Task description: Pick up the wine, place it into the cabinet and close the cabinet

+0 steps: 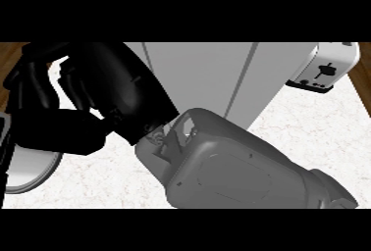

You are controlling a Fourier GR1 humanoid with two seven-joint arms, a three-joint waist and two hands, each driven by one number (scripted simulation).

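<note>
Filling the near middle, a grey forearm (pixel 239 171) rises from the lower right toward a black hand (pixel 87 98) at the upper left; it seems to be the right hand, though the close view makes that uncertain. Its fingers (pixel 29 83) are curled, but whether they clasp anything I cannot tell, and the wine bottle cannot be made out. A silver round container (pixel 33 169) sits at the left on the white marbled counter (pixel 304 132). Farther right stands a grey cabinet (pixel 210 73), then a white toaster (pixel 326 66).

Bright, even light; soft shadows
</note>
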